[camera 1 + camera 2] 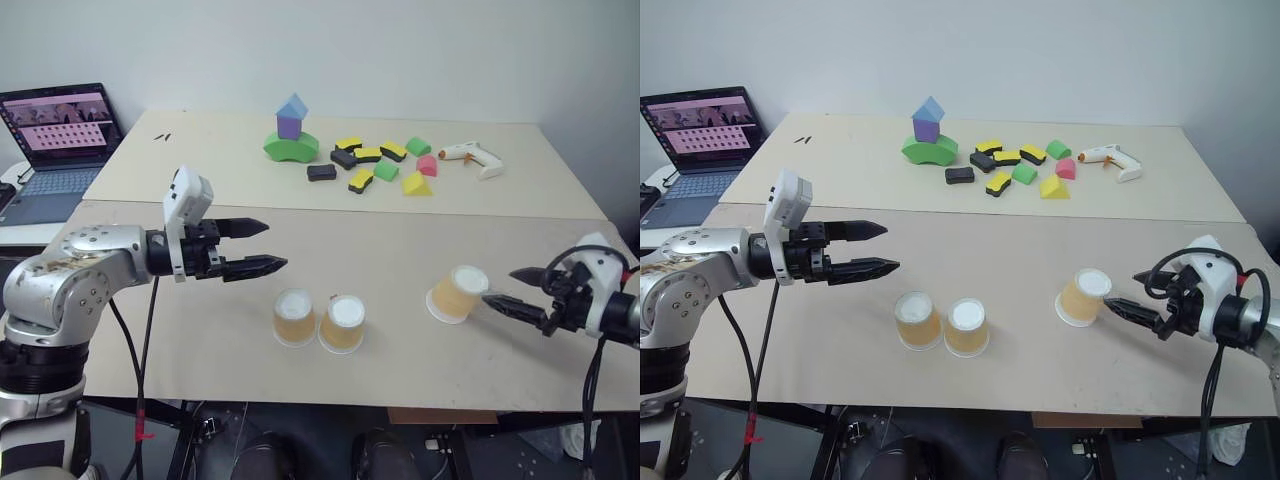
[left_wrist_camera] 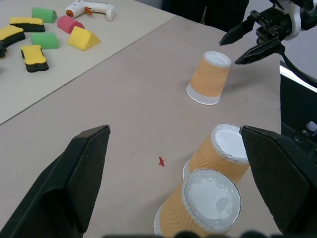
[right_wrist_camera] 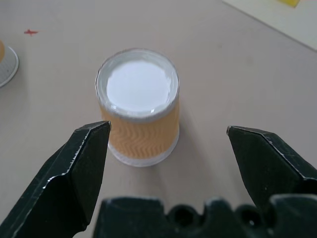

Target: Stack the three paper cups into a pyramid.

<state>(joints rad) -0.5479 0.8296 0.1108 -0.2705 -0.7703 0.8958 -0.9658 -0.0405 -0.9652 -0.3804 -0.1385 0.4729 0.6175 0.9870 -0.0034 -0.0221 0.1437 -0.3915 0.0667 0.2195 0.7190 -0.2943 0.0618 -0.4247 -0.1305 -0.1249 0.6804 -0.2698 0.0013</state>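
Two paper cups are sitting upside down, touching, at lower centre of the worktop, making the base. No cup is sitting on top yet. I am holding my right hand wide open and empty beside the third cup at lower right, my left hand open and empty too.

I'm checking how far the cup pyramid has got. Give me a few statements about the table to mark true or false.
1. Two cups stand side by side, upside down. True.
2. A third cup sits on top of them. False: it stands apart on the table, near the right gripper.
3. The right gripper is open. True.
4. The left gripper holds a cup. False: it is open, holding nothing.
5. The glue gun lies beside the laptop. False: it lies near the foam blocks.
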